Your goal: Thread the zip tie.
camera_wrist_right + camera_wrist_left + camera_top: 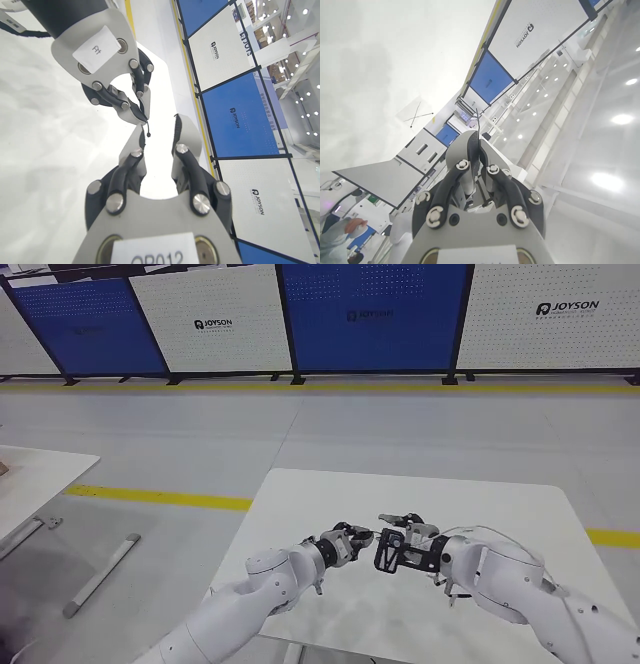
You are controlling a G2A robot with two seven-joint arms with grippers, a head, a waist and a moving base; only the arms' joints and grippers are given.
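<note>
A thin black zip tie [478, 130] is pinched in my left gripper [478, 140], which is shut on it; one end sticks out past the fingertips and the rest runs back between the fingers. In the right wrist view the left gripper [143, 122] hangs above the white table [37, 125] with the zip tie's [148, 130] small head end dangling below its tips. My right gripper [158, 123] faces it, open, one fingertip [138, 132] almost touching the left gripper's tips and the tie's end between its fingers. In the top view both grippers [352, 536] [393, 544] meet over the table's middle.
The white table [500, 504] lies under both arms, with grey floor and a yellow line [150, 496] beyond it. Two more thin black ties [417, 115] lie crossed on a clear sheet farther off. Blue and white panels [370, 314] stand at the back.
</note>
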